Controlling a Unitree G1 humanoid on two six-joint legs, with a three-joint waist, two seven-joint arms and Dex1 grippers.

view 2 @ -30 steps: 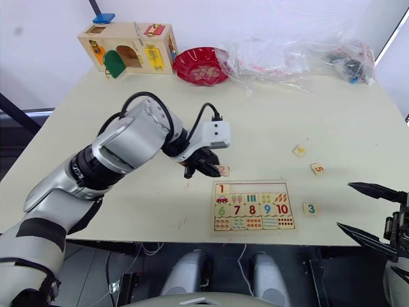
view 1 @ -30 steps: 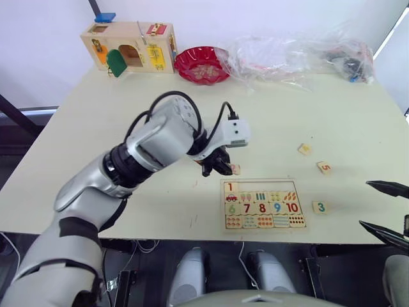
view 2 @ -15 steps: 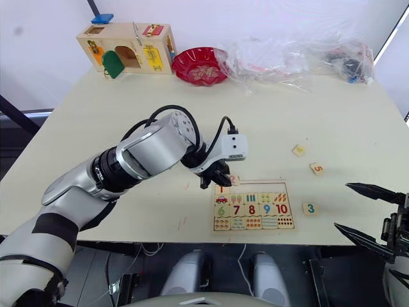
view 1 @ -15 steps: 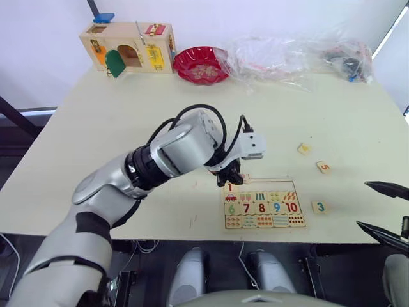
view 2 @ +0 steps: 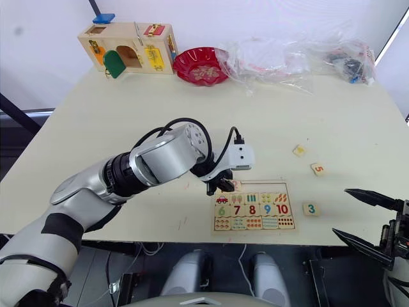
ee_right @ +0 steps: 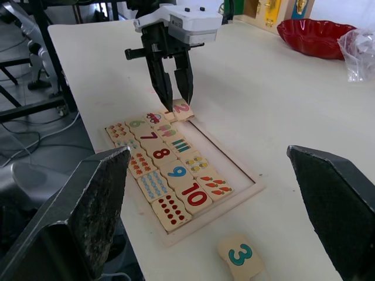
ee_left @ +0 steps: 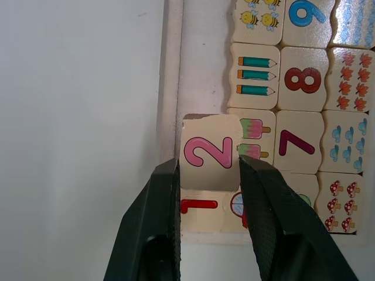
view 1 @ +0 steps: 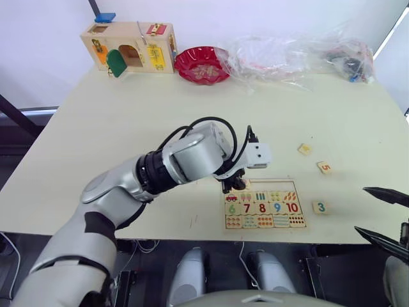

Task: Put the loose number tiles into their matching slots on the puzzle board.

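Since a second ago the left gripper (ee_left: 208,175) has carried the small pale wooden tile printed with a pink 2 (ee_left: 209,151) over the light-wood puzzle board (view 1: 264,204), clamped by its edges above the slot beside the 1; light, stiff, easily tilted.

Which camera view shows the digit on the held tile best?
The left wrist view: the pink 2 tile sits large between the left tool fingers. The right wrist view shows it small and slanted; in the eye views it is mostly hidden.
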